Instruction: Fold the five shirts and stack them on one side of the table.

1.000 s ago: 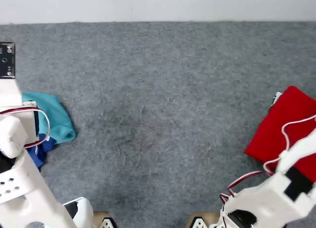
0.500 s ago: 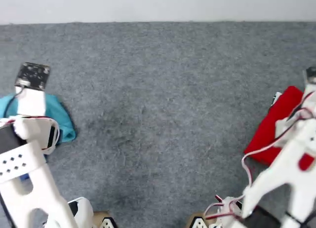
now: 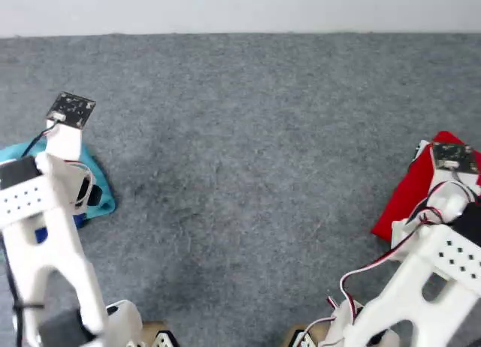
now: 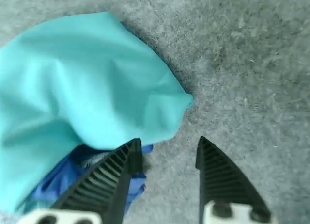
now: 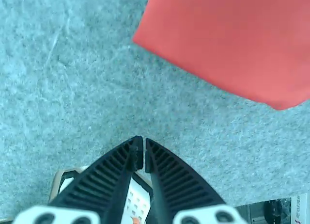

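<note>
Covering the bench (image 3: 248, 137), grey felt meets a white wall (image 3: 240, 9). The left end effector (image 4: 167, 146) gapes empty just beside the teal shirt (image 4: 82, 83). The right end effector (image 5: 144, 144) is pinched closed, empty, near the red shirt (image 5: 232, 35).

Three shirts show: teal shirt (image 4: 72, 88), blue shirt (image 4: 68, 174), red shirt (image 5: 232, 40); two pincers: left pincer (image 4: 168, 141), right pincer (image 5: 144, 139).

Noted grey, carpet-like tabletop (image 3: 248, 152), fibrous and mottled; meets plain white wall (image 3: 240, 9) along far edge. Lit evenly and softly.
</note>
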Controlling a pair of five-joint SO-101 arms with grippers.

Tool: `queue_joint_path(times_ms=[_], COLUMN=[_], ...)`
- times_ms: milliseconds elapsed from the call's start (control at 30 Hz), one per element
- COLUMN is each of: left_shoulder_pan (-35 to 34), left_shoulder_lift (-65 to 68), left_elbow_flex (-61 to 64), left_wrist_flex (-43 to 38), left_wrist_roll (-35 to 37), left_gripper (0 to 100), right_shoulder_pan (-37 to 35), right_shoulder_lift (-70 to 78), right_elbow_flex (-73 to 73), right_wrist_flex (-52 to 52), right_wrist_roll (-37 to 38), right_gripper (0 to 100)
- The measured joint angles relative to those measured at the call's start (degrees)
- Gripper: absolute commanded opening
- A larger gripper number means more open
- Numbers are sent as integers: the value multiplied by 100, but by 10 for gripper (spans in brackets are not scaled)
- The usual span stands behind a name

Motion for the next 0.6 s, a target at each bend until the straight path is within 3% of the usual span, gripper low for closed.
queue_joint_path(times_ms=[267, 400, 600], left_shoulder_pan=[0, 9, 299], left_shoulder_lift=[1653, 1996, 2031], left_elbow_flex=[-264, -334, -1037], left_wrist_flex=[-396, -607, -510], left_wrist_roll=[-369, -369, -211], left_gripper=[175, 5, 12], right_shoulder_pan=[-9, -9, -9], right_shoulder_lift=[-62, -62, -62], right_elbow_flex=[0, 0, 0], right_wrist_flex=[0, 0, 0], right_wrist_roll=[0, 0, 0], right_gripper=[9, 9, 9])
